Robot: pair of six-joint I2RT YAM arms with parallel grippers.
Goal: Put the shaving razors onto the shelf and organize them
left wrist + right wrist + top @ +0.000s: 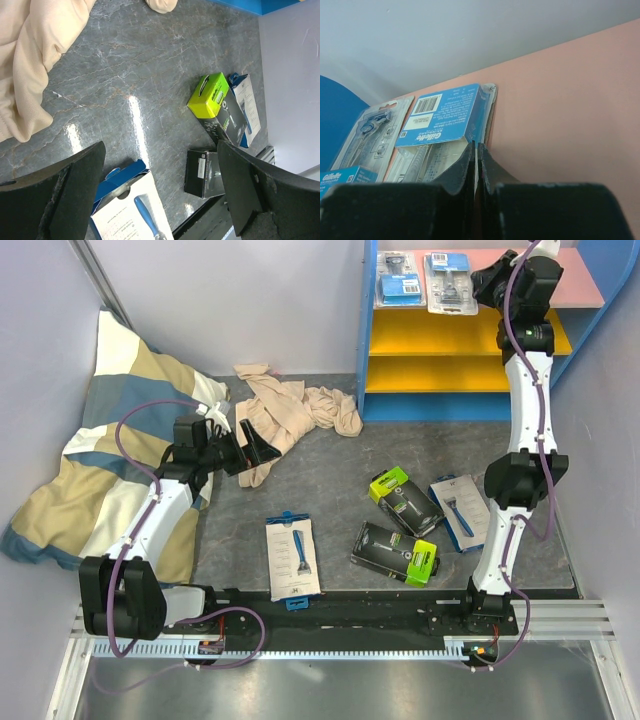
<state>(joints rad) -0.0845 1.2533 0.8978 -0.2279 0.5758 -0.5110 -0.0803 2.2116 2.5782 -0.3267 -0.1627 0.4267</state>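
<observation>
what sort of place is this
Likely a lab test cell, not a shop: plain walls box in the table, a small shelf holds two razor packs, both arms bolt to a rail.

Left arm (pixel 150 525) folded low, forearm angled up and to the right. Left gripper (pixel 243 448) points right, jaws spread wide, nothing between them. Right arm (pixel 527 410) stretched nearly straight toward the far side, wrist bent left. Right gripper (pixel 483 282) has jaws pressed together, nothing pinched.
</observation>
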